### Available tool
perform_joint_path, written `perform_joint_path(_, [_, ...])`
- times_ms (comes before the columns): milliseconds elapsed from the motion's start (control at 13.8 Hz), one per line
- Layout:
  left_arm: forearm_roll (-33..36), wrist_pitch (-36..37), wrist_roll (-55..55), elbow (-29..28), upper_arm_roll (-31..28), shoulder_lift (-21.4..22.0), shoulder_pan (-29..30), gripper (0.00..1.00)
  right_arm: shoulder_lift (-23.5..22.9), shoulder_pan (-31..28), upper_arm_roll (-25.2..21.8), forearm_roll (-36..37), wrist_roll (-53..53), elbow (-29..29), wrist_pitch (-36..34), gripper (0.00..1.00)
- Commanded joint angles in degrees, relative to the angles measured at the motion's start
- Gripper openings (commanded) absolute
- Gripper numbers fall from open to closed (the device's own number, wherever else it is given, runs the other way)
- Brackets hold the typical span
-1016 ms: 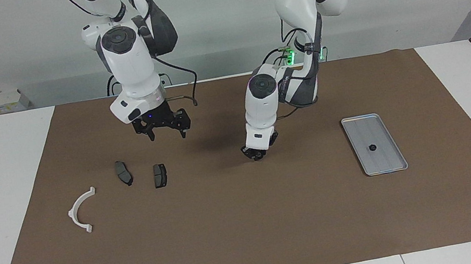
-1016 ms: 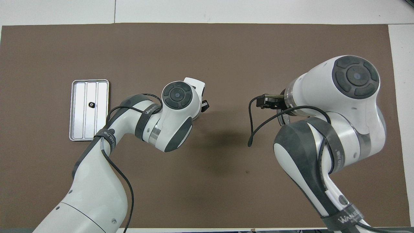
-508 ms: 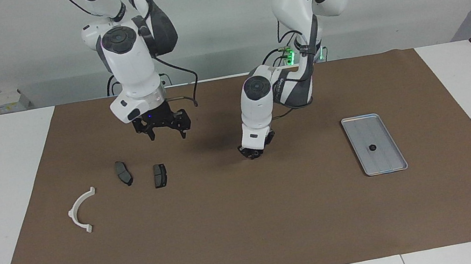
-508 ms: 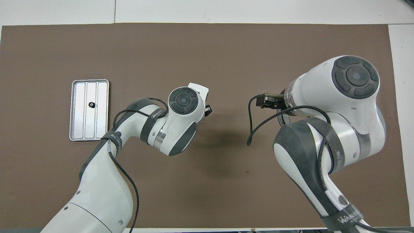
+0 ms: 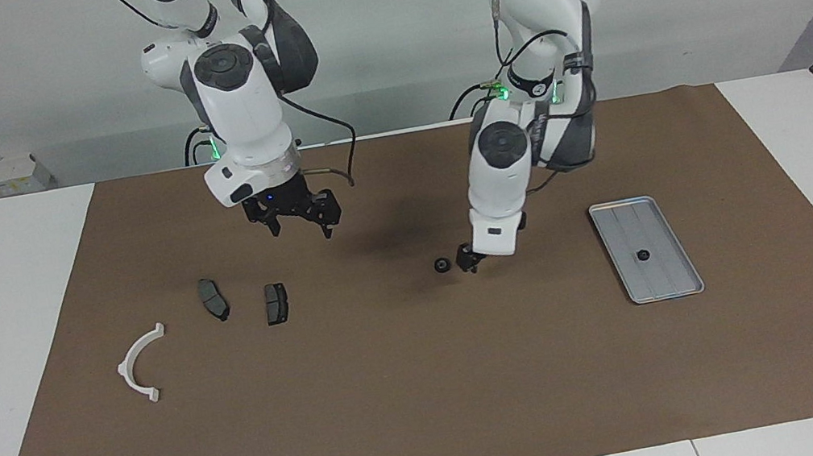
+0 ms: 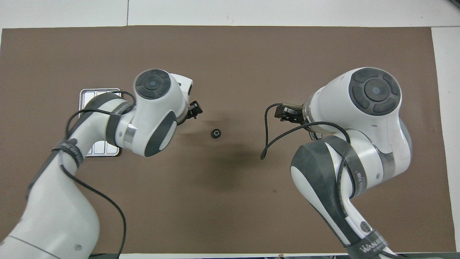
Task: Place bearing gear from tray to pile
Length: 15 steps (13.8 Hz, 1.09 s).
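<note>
One small black bearing gear (image 5: 442, 264) lies on the brown mat mid-table, also in the overhead view (image 6: 215, 133). My left gripper (image 5: 471, 262) is low over the mat just beside it, open and empty (image 6: 195, 109). A second small black gear (image 5: 643, 255) sits in the silver tray (image 5: 678, 281) toward the left arm's end. The pile, a white half-ring bracket (image 5: 138, 364) and two brake pads (image 5: 213, 298) (image 5: 276, 302), lies toward the right arm's end. My right gripper (image 5: 300, 224) hangs open and empty over the mat near the pads.
The brown mat (image 5: 402, 408) covers most of the white table. In the overhead view my left arm covers most of the tray (image 6: 94, 92), and my right arm hides the pile.
My left gripper let go of the bearing gear on the mat mid-table and moved back toward the tray. My right gripper shifted slightly toward the middle.
</note>
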<state>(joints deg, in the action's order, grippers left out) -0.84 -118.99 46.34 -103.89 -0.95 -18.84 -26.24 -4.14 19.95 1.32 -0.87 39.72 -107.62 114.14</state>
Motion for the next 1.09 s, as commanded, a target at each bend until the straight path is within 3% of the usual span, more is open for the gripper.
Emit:
perform_joint_path(0, [0.3,1.1,-15.0,-8.4,0.7,8.5,9.9,1.0,-2.9,3.1,-0.2,0.1,6.9,0.0,2.9,1.0])
perform_joint_path(218, [0.3,-0.7,-28.2,-9.0,0.7,8.6,18.0,1.0,-7.9,7.2,-0.2,0.4,15.1,2.1,5.3,1.0])
perform_joint_path(435, [0.3,-5.3,-40.2,-10.4,0.6,7.6,23.6,0.85,-14.8,11.5,-0.2,2.8,25.0,9.1,5.4,1.0])
perform_joint_path(798, [0.4,-12.7,-41.5,-11.8,0.6,3.2,24.9,0.57,-27.7,17.1,-0.2,5.7,36.2,20.6,5.4,1.0])
perform_joint_path(1016, [0.3,-14.6,-41.5,-11.6,0.6,2.1,25.3,0.54,-30.7,17.1,-0.2,5.9,37.6,22.5,5.6,1.0])
